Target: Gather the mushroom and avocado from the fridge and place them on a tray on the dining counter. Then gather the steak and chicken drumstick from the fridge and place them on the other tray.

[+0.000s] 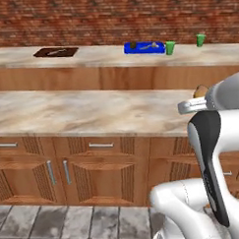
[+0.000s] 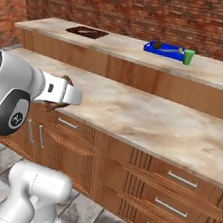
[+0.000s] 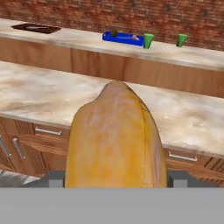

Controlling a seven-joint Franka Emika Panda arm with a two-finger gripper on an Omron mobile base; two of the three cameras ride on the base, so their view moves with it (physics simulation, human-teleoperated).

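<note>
My gripper [image 3: 116, 178] is shut on the chicken drumstick [image 3: 114, 140], a big tan-orange lump that rises between the two finger tips. In the base views, the drumstick [image 1: 200, 91] peeks out at the hand over the near counter's edge. On the far dining counter [image 1: 104, 56] sits the blue tray [image 1: 144, 48], holding the dark avocado [image 1: 133, 44] and a pale item beside it, perhaps the mushroom. The other tray [image 1: 55, 52], dark brown, lies further left with something small on it; I cannot tell whether that is the steak. The fridge is out of view.
A shorter marble island [image 1: 91, 112] with wooden cabinet doors and drawers stands between me and the dining counter. Two green cups [image 1: 170, 47] [image 1: 200, 39] stand right of the blue tray. A brick wall runs behind.
</note>
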